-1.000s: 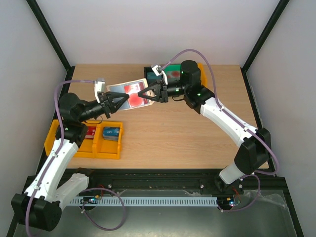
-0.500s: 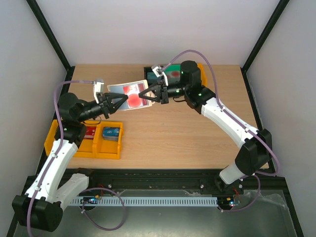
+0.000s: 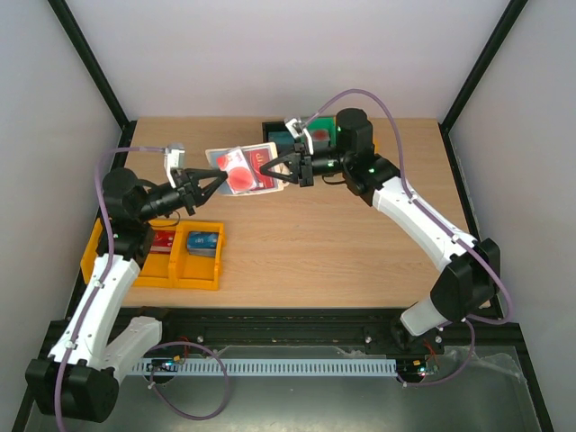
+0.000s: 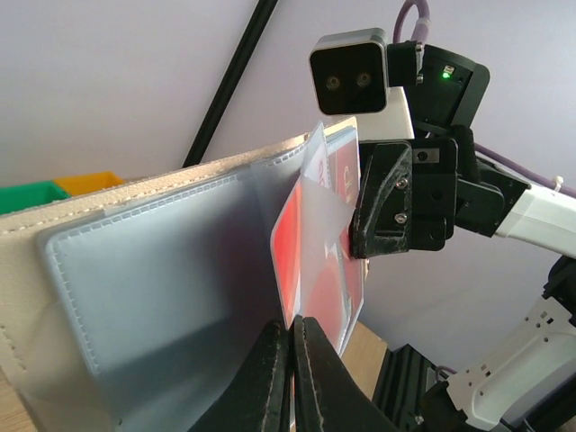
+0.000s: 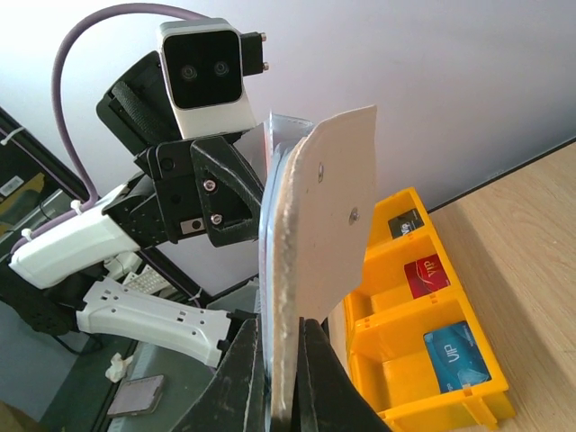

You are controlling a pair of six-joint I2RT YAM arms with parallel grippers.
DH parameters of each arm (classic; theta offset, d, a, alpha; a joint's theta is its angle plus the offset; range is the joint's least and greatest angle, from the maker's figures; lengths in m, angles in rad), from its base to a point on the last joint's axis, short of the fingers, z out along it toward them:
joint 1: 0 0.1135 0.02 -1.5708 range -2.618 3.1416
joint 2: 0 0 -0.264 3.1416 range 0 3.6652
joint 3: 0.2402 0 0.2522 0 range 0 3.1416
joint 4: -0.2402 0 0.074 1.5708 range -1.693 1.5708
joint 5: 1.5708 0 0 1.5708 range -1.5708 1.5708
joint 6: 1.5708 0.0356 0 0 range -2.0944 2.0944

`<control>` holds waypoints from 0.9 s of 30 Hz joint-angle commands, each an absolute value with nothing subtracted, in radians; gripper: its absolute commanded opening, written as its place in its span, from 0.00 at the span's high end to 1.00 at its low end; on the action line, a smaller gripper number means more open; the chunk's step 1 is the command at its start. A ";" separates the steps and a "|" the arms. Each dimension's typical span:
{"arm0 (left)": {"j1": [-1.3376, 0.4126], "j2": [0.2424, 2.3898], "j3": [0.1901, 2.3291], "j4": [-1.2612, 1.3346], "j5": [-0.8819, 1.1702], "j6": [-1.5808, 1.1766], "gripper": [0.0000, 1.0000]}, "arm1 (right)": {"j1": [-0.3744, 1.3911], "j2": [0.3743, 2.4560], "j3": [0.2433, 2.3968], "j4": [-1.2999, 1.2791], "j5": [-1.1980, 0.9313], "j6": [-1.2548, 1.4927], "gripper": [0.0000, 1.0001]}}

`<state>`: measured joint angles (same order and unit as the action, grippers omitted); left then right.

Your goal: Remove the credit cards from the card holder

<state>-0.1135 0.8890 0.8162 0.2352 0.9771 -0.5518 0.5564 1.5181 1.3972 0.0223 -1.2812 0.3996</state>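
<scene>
Cream-beige card holder (image 5: 326,220) open, red card (image 4: 288,245) in clear sleeve (image 4: 328,225).

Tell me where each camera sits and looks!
Top external: high behind the arms, looking down at the wooden table; both arms show, left gripper and right gripper pinching the cream-beige folding card holder.
Left wrist: on the left arm, facing the right gripper; own fingers below.
Right wrist: on the right arm, facing the left gripper; own fingers below.
Shared: both wrist views show the card holder, opposite sides.
</scene>
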 commanded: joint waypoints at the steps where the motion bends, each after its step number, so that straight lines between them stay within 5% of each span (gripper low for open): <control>1: -0.088 0.880 0.835 0.197 0.963 -0.497 0.98 | 0.543 1.463 1.402 -0.012 -1.300 0.356 0.98; 17: -0.046 0.890 0.876 0.066 0.983 -0.333 0.98 | 0.451 1.425 1.385 -0.039 -1.294 0.342 0.98; 27: -0.026 0.875 0.869 0.107 0.930 -0.373 0.98 | 0.423 1.483 1.331 -0.185 -1.100 0.325 0.98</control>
